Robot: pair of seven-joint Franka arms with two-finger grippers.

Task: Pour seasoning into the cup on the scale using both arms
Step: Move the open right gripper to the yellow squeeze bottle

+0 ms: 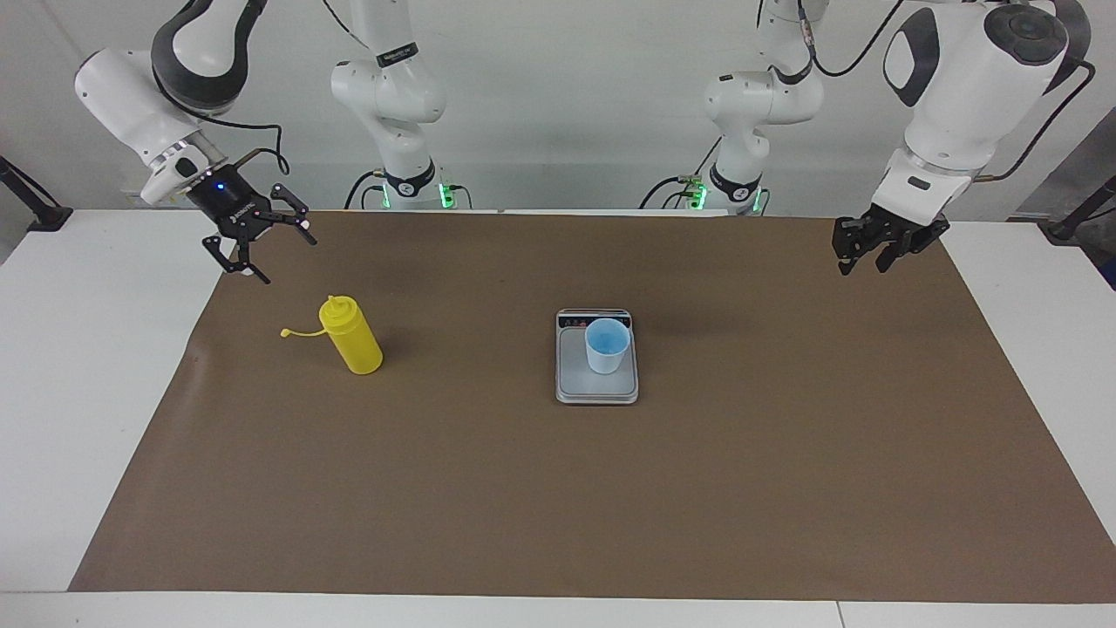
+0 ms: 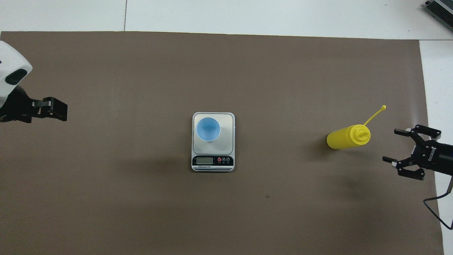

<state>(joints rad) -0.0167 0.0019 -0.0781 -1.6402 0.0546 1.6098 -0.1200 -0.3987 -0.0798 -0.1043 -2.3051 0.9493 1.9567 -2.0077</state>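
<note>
The yellow seasoning bottle point(image 1: 353, 342) point(image 2: 345, 139) stands upright on the brown mat toward the right arm's end, its tethered cap point(image 1: 292, 331) hanging off to the side. The light blue cup point(image 1: 607, 345) point(image 2: 208, 129) stands on the silver-grey scale point(image 1: 575, 382) point(image 2: 227, 122) at mid-table. My right gripper point(image 1: 284, 258) point(image 2: 390, 145) is open and empty, in the air beside the bottle at the mat's edge, apart from it. My left gripper point(image 1: 863, 257) point(image 2: 53, 109) hangs empty over the mat's edge at the left arm's end.
The brown mat point(image 1: 558, 488) covers most of the white table point(image 1: 78, 349). The scale's display strip point(image 2: 212, 161) faces the robots. A grey device corner point(image 2: 440, 9) shows at the table's corner farthest from the robots, at the right arm's end.
</note>
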